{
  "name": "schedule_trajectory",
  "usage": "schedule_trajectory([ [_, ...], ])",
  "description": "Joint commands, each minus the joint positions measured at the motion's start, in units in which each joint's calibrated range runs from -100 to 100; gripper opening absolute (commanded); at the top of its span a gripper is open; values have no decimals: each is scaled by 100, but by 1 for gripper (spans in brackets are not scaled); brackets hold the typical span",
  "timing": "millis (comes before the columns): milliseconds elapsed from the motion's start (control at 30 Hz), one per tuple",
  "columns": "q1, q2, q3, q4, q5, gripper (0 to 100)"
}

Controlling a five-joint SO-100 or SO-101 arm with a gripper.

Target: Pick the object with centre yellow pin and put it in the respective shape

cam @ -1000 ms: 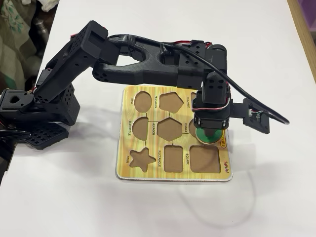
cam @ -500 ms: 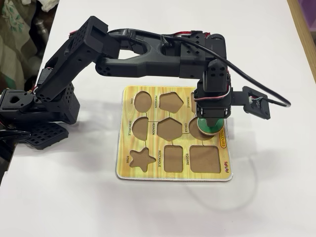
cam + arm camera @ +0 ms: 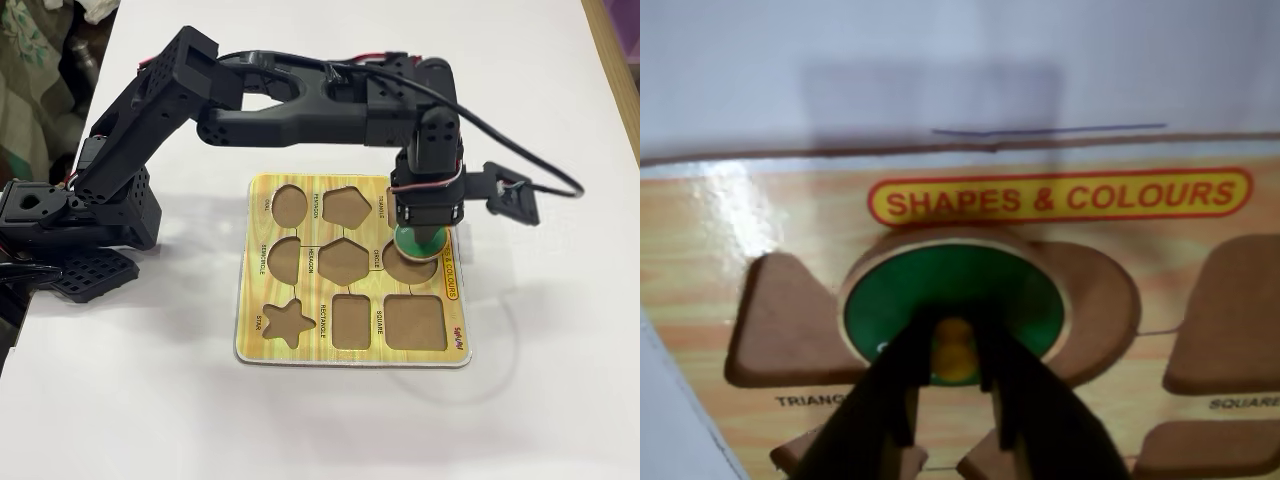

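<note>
The object with centre yellow pin (image 3: 960, 285) is a green disc with a pale rim. My gripper (image 3: 955, 335) is shut on its yellow knob (image 3: 955, 352), and the black fingers (image 3: 902, 385) reach in from the bottom of the wrist view. The disc hangs just over the yellow board (image 3: 770, 220), covering the left part of the round brown circle cut-out (image 3: 1098, 310). In the fixed view the gripper (image 3: 418, 240) holds the disc (image 3: 404, 243) above the upper edge of the circle cut-out (image 3: 408, 270) on the board (image 3: 300, 350).
Brown empty cut-outs surround the spot: triangle (image 3: 780, 325), square (image 3: 1230, 310), hexagon (image 3: 343, 258), pentagon (image 3: 285, 322). The arm's base (image 3: 60, 230) stands left of the board. A cable (image 3: 540, 170) loops out to the right over the white table (image 3: 560, 350).
In the fixed view the gripper and disc have moved up the picture, from beside the board's right edge near the circle cut-out to its upper rim. The grip has stayed shut.
</note>
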Motion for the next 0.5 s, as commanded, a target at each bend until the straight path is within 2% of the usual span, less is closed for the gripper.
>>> schedule_trajectory([
  [0,47,-137,126,29,-16,1],
  [467,183,-187,162,37,47,1],
])
